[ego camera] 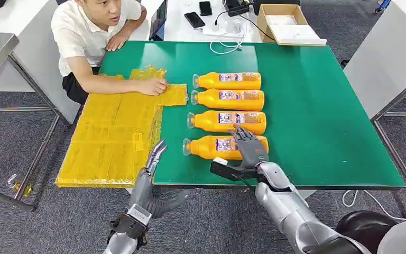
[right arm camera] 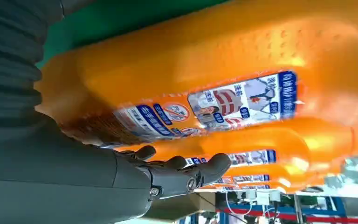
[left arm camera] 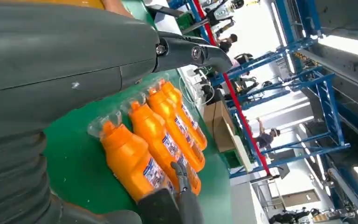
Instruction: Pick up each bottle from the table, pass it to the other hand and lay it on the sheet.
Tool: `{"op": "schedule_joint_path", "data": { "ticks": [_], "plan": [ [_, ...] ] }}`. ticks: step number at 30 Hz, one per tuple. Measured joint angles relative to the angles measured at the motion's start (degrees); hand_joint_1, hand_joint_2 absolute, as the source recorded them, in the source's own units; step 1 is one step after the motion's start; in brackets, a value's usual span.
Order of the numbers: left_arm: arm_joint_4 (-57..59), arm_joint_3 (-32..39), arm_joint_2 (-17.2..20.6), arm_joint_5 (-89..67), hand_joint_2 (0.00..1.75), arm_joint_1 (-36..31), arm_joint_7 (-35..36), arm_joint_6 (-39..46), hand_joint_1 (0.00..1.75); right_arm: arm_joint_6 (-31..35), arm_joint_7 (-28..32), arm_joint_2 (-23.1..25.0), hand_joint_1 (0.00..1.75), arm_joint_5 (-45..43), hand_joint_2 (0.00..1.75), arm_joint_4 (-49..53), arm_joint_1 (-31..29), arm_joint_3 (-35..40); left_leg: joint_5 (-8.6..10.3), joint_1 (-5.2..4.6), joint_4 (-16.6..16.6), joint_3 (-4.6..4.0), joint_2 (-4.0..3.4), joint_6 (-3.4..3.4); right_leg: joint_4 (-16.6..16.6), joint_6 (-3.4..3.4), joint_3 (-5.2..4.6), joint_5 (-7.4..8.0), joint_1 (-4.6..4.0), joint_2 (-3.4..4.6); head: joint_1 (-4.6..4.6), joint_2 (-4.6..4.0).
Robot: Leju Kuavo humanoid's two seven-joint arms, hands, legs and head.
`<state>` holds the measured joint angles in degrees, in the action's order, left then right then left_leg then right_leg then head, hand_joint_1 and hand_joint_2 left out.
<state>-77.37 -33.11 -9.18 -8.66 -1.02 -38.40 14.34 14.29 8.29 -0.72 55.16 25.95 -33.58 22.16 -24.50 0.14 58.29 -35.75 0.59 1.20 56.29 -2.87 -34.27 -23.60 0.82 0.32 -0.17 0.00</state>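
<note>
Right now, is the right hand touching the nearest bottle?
Cannot tell. In the head view the right hand overlaps the nearest bottle with fingers spread, but that top-down angle hides any gap. The right wrist view puts the fingers close to it, contact unclear.

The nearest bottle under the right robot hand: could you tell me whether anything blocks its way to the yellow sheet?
Nothing visible does: bare green table lies between the nearest bottle and the yellow sheet. The left robot hand waits over the sheet's edge.

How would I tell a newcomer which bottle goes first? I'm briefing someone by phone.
On the green table, four orange bottles lie in a row beside the yellow sheet. It is the bottle nearest the robot, the one under the right hand.
</note>
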Motion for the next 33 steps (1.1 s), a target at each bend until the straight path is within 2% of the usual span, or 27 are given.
{"op": "schedule_joint_path", "data": {
  "ticks": [14, 18, 20, 26, 27, 28, 29, 30, 33],
  "plan": [
    [-1.7, 0.5, 0.0, -2.3, 1.75, 0.9, 1.5, 1.2, 0.00, -5.8, -15.1, 0.8, 0.00, 9.0, 1.75, -1.2, -3.4, 6.7, 0.01, 0.00, 0.0, 0.07, 0.00, 0.00, 0.0, 0.00, 0.06, 0.00, 0.00, 0.00, 0.02, 0.00],
    [-1.8, 0.5, 0.0, -2.8, 1.75, 1.0, 1.9, 1.2, 0.00, -7.2, -15.5, 1.2, 0.00, 9.1, 1.75, -1.5, -3.5, 7.0, 0.01, 0.00, 0.0, 0.11, 0.00, 0.00, 0.0, 0.00, 0.10, 0.00, 0.00, 0.00, 0.02, 0.00],
    [-1.8, 0.6, 0.0, -2.9, 1.75, 1.0, 2.0, 1.2, 0.00, -8.2, -15.5, 1.4, 0.09, 8.8, 1.75, -1.7, -3.7, 7.0, 0.01, 0.00, 0.0, 0.15, -0.01, 0.00, 0.0, 0.00, 0.13, 0.00, 0.00, 0.01, 0.02, 0.00],
    [-1.8, 0.6, 0.0, -3.0, 1.75, 1.0, 2.0, 1.2, 0.00, -10.7, -15.5, 1.5, 0.09, 7.5, 1.75, -2.3, -3.9, 6.9, 0.00, 0.00, 0.0, 0.36, -0.03, 0.00, 0.0, 0.00, 0.31, 0.00, 0.00, 0.01, 0.02, 0.00],
    [-1.8, 0.7, 0.0, -3.0, 1.75, 1.0, 2.0, 1.2, 0.00, -10.7, -15.5, 1.5, 0.82, 7.4, 1.75, -2.3, -3.9, 6.9, 0.00, 0.00, 0.0, 0.37, -0.02, 0.00, 0.0, 0.00, 0.32, 0.00, 0.00, 0.01, 0.02, 0.00],
    [-1.8, 0.7, 0.0, -3.0, 1.75, 1.0, 2.0, 1.2, 0.00, -10.7, -15.5, 1.5, 1.41, 7.4, 1.75, -2.4, -3.9, 6.9, 0.00, 0.00, 0.0, 0.38, -0.02, 0.00, 0.0, 0.00, 0.33, 0.00, 0.00, 0.01, 0.02, 0.00],
    [-1.8, 0.7, 0.0, -3.0, 1.75, 1.0, 2.0, 1.2, 0.00, -10.7, -15.5, 1.5, 1.54, 7.4, 1.75, -2.4, -3.9, 6.9, 0.00, 0.00, 0.0, 0.40, -0.02, 0.00, 0.0, 0.00, 0.35, 0.00, 0.00, 0.01, 0.02, 0.00],
    [-1.8, 0.7, 0.0, -3.0, 1.75, 1.0, 2.0, 1.2, 0.00, -10.8, -15.5, 1.5, 1.75, 7.3, 1.75, -2.5, -3.8, 6.9, 0.00, 0.01, 0.0, 0.42, -0.02, 0.00, 0.0, 0.00, 0.37, 0.00, -0.01, 0.01, 0.02, 0.00],
    [-1.8, 0.7, 0.0, -3.0, 1.75, 1.0, 2.0, 1.4, 0.00, -11.2, -15.1, 1.5, 1.75, 6.4, 1.75, -2.8, -3.4, 6.6, 0.00, 0.01, 0.0, 0.44, -0.06, 0.00, 0.0, 0.01, 0.39, 0.00, 0.00, 0.01, 0.04, 0.00]
  ]
}}
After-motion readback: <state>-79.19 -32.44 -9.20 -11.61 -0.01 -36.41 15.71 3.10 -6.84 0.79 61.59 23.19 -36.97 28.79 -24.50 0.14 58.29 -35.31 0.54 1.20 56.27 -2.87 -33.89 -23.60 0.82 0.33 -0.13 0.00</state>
